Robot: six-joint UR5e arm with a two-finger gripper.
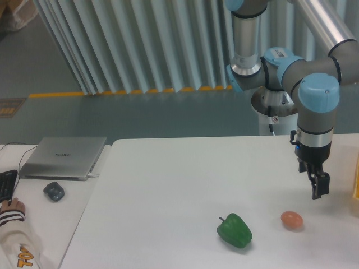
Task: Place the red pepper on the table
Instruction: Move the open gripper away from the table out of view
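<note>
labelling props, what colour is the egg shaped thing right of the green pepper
Orange-pink, seen in the fixed camera view: the egg-shaped object.

Green pepper (234,230), egg (291,219) on table (168,185)

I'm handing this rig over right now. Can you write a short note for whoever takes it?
The end effector hangs over the right side of the table. Nothing shows in it, and I cannot tell whether it is open or shut.
The red pepper is not in view anywhere.
The green pepper and the orange-pink egg-shaped object lie free near the front of the table.
Done: nothing I can confirm.
Left: find the red pepper and set it on the table.
</note>
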